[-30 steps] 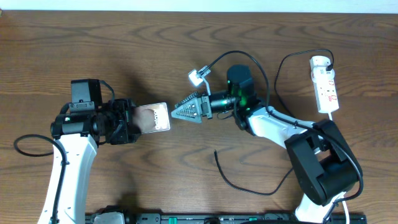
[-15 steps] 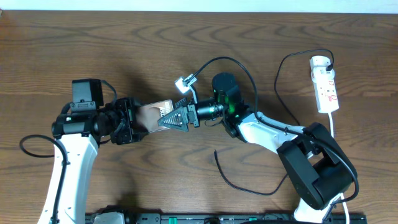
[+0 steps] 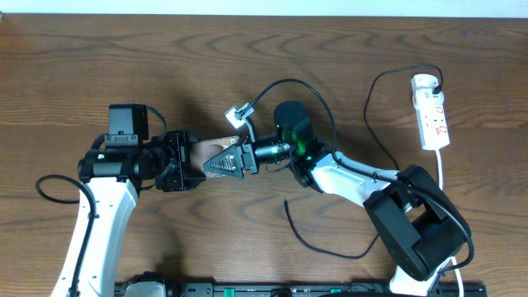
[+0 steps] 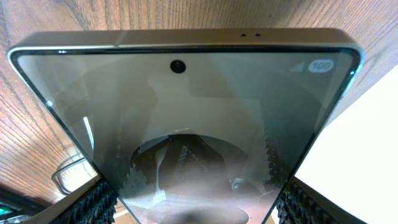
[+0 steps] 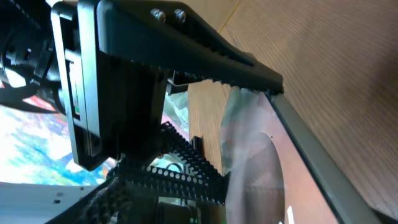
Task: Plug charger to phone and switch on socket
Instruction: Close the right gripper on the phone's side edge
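Left pincer (image 3: 183,160) pinching the phone (image 4: 186,112) by its edges: rigid, glossy, probably slippery and fragile; best held across long sides.

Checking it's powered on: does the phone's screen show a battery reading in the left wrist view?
Yes, the phone shows a small 100 badge in one screen corner.

right hand (image 3: 219,162) crowds phone (image 3: 200,152), socket (image 3: 431,111) unobstructed
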`<action>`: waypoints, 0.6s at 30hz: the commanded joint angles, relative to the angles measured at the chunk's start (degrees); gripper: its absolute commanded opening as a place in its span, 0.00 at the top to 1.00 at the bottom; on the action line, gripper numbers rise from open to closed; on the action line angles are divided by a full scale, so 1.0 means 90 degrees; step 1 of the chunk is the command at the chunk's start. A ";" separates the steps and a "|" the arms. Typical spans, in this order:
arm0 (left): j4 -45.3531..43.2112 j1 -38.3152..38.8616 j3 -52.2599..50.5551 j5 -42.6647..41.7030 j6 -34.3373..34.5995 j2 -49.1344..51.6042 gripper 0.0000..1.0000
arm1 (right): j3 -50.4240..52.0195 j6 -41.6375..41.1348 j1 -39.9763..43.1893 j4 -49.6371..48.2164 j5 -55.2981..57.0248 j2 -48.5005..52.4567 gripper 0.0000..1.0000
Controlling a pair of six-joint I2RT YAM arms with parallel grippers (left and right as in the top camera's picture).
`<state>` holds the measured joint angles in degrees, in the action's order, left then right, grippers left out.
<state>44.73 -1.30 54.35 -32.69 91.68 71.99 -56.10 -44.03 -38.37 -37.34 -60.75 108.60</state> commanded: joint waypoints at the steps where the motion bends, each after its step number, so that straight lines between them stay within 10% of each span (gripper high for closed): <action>1: -0.0029 0.0012 0.0148 -0.0153 0.0068 -0.0056 0.93 | -0.0049 0.0090 -0.0046 -0.0024 0.0068 0.0019 0.34; 18: -0.0029 0.0012 0.0148 -0.0155 0.0066 -0.0056 0.93 | -0.0049 0.0090 -0.0087 -0.0024 0.0087 0.0019 0.57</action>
<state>44.69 -1.32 54.35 -33.06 91.70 71.99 -56.10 -44.07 -38.39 -37.17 -59.27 108.62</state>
